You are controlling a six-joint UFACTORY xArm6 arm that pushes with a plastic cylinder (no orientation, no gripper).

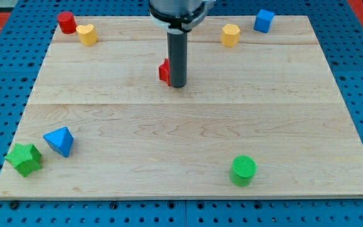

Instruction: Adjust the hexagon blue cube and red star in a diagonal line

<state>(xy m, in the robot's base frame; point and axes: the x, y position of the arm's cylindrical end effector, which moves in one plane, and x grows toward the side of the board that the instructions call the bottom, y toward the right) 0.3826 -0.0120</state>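
Note:
My tip (178, 86) rests on the board near the top centre. A red block (164, 72), mostly hidden behind the rod, touches the rod's left side; its shape cannot be made out. A yellow hexagon block (230, 34) sits at the top right. A blue cube (263, 21) lies just right of it, near the top right corner. Both are well to the right of my tip.
A red cylinder (66, 22) and a yellow block (87, 34) sit at the top left. A blue pyramid-like block (60, 140) and a green star-like block (24, 158) lie at the bottom left. A green cylinder (242, 170) stands at the bottom right. The wooden board (181, 126) lies on a blue pegboard.

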